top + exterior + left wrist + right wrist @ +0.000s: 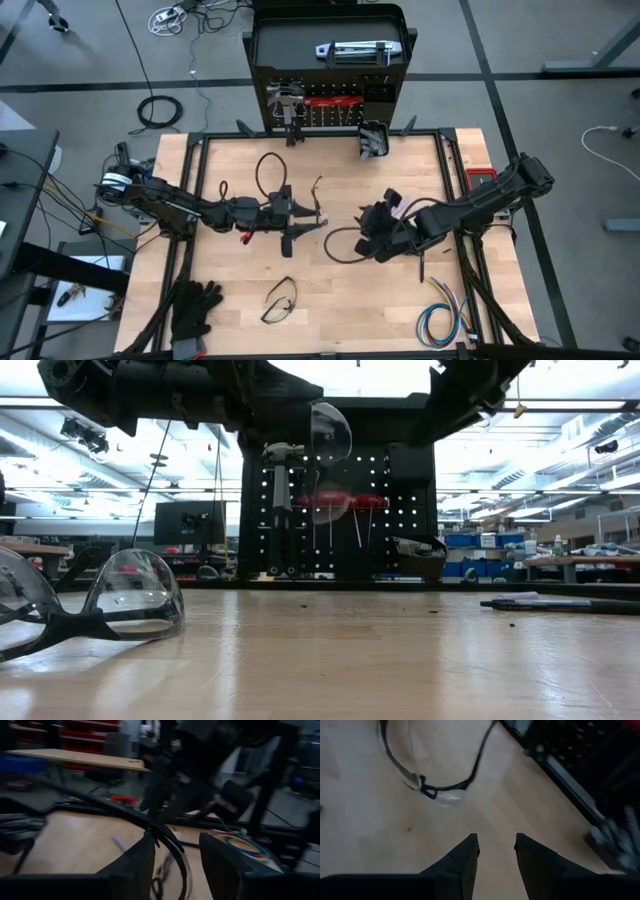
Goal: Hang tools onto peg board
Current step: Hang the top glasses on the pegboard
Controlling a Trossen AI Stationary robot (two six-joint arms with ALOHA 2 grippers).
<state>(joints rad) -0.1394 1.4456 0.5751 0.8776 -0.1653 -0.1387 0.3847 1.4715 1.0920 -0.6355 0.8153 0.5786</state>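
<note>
A black perforated peg board (330,105) stands upright at the far edge of a pale wooden counter (330,300). In the low view a black-handled steel hammer (281,500) hangs on its left part, with red-handled tools (345,503) beside it. A small black bin (373,139) is fixed at the board's right side; what is in it cannot be made out. On the board's flat top lies a silver flat bar tool (360,49).

The counter is framed by black rails. On it lie clear safety glasses (281,300) near the front middle, black gloves (193,310) at the front left corner, and a coloured wire bundle (445,322) at the front right. The floor around is grey, with loose cables. Beyond the counter the low view shows a bright workshop with benches and ceiling lights.

The left hand (300,215) hovers over the counter's middle, its fingers (130,867) parted with a black curved piece between them; whether they grip it cannot be told. The right hand (372,235) is just to its right, its fingers (462,862) apart and holding nothing.
</note>
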